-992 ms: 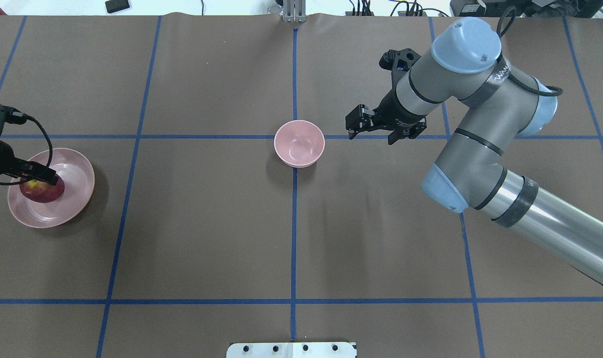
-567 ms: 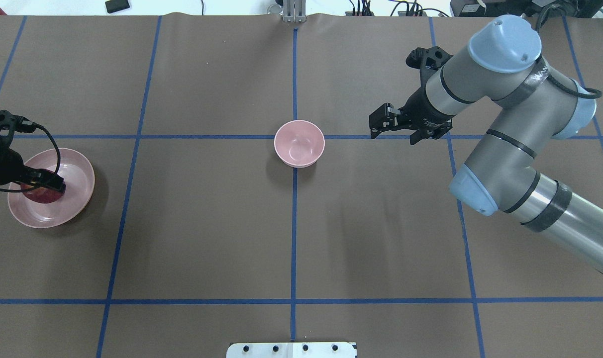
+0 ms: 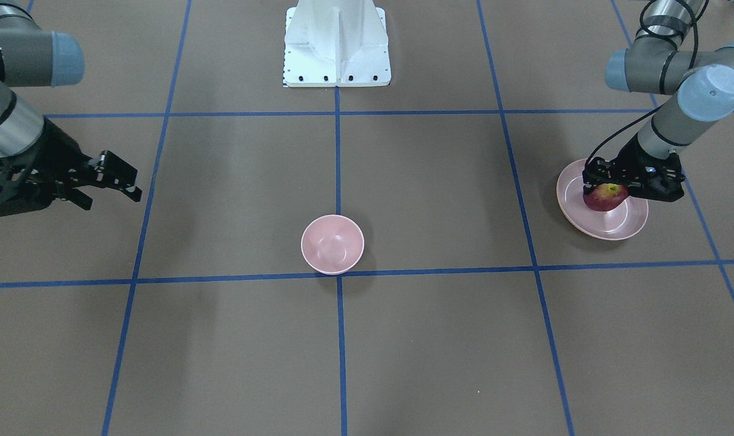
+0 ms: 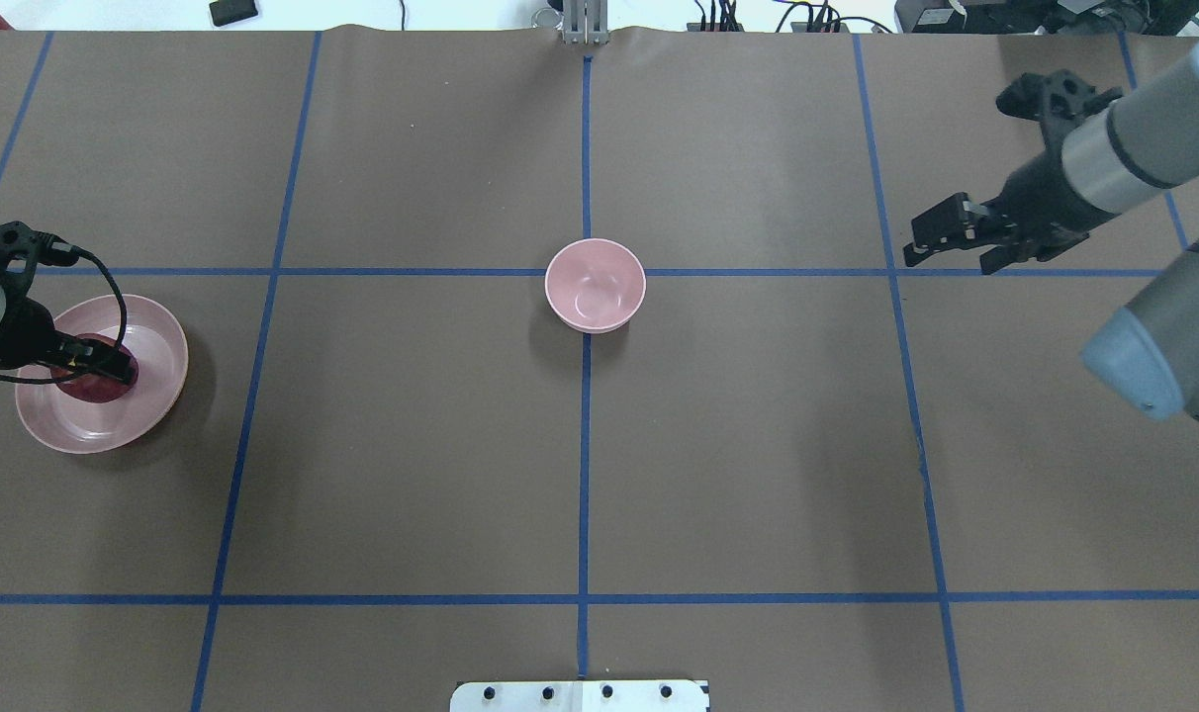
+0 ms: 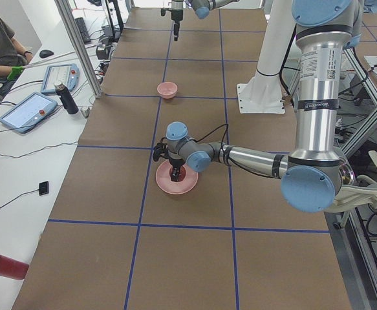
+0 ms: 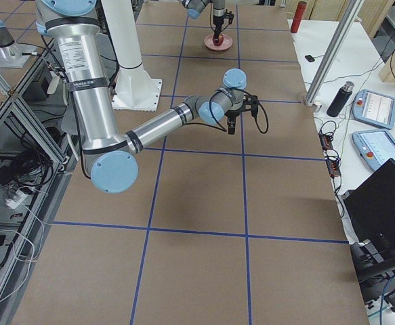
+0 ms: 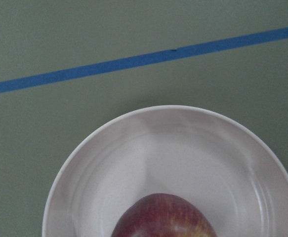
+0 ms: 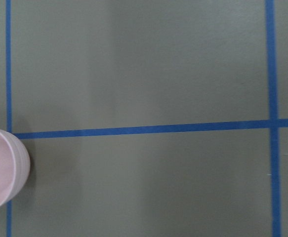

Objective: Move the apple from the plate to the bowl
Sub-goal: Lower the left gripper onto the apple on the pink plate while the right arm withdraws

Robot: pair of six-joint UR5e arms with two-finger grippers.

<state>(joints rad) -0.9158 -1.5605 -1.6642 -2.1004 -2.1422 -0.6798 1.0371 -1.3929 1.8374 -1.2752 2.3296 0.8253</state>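
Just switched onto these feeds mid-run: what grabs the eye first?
The dark red apple sits on the pink plate at the left end of the table, with the left gripper down around it. Whether it is clamped I cannot tell. The pink bowl stands empty at the table's centre. The right gripper hangs open, well off to the right.
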